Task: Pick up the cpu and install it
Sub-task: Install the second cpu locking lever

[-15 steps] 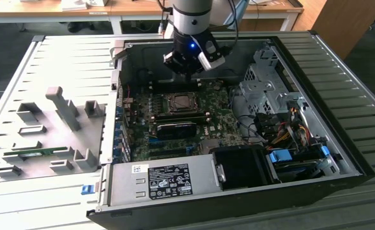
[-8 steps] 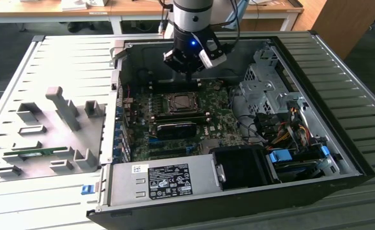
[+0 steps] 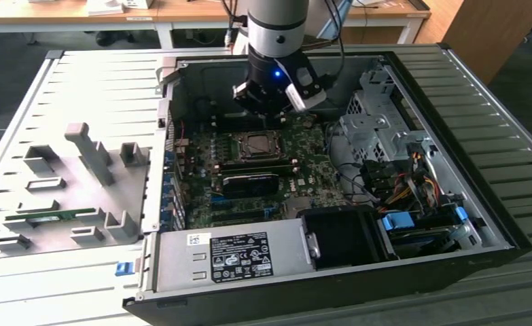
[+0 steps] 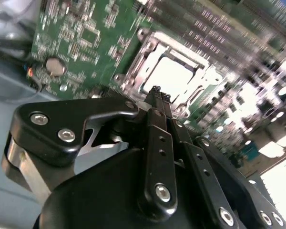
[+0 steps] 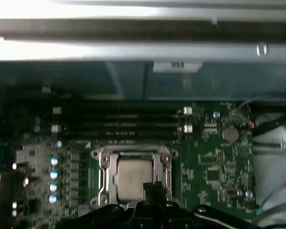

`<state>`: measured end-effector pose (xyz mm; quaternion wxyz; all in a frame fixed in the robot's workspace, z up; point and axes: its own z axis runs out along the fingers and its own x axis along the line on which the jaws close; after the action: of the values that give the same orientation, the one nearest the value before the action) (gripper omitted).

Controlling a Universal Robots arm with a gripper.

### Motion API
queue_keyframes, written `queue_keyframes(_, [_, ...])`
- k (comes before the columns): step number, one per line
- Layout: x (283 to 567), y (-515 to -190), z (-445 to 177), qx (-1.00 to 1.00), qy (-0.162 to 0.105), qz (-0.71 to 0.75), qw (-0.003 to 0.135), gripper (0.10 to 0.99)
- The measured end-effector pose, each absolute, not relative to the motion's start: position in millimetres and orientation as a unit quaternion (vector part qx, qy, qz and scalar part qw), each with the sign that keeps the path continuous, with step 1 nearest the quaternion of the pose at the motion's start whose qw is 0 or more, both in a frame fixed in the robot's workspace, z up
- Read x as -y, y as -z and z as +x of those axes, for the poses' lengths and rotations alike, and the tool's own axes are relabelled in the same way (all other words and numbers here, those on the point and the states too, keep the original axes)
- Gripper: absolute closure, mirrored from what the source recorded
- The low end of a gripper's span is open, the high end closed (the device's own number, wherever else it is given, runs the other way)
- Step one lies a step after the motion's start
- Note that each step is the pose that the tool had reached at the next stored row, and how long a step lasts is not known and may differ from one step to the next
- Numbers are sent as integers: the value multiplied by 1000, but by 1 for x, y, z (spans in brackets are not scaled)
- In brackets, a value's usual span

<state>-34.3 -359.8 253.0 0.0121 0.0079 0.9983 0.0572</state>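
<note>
- The claw hangs inside the open computer case, above the far part of the motherboard; in both wrist views its black fingertips come together to one narrow tip with no gap between them, and nothing is pinched there.
- The cpu lies flat in its socket, silvery top up, with the metal frame around it. In the first wrist view the tip of the claw overlaps the edge of the chip; whether it touches cannot be told.
- In the exterior view the cpu sits just nearer than the claw, near the middle of the board.
- The case lies on its side on a pale grey ribbed bench; at the exterior view's left stands a grey holder tray with a green memory stick in it.
- A labelled grey power supply fills the near edge of the case.
- Beyond the bench are wooden desks and a dark floor.
- The first wrist view adds the dark memory slots beyond the socket and a round coin battery; the second wrist view shows the claw's black linkage close up.
</note>
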Motion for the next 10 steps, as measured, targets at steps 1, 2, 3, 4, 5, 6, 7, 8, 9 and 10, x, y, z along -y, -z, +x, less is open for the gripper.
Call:
queue_keyframes(1, [364, -253, -34, -998, -57, 8, 12, 980])
queue_keyframes(2, [366, -253, -34, -998, -57, 8, 9, 980])
queue_keyframes(3, [367, -253, -33, -998, -57, 9, 3, 980])
queue_keyframes(4, [368, -252, -33, -998, -57, 9, -1, 980])
queue_keyframes(5, [369, -251, -33, -998, -57, 9, -3, 980])
queue_keyframes(6, [370, -250, -33, -998, -57, 9, -5, 980])
queue_keyframes(7, [372, -249, -33, -998, -57, 9, -6, 980])
queue_keyframes(8, [375, -248, -33, -998, -57, 9, -6, 980])
queue_keyframes(9, [377, -247, -33, -998, -57, 9, -7, 980])
queue_keyframes(10, [379, -246, -33, -998, -58, 9, -7, 980])
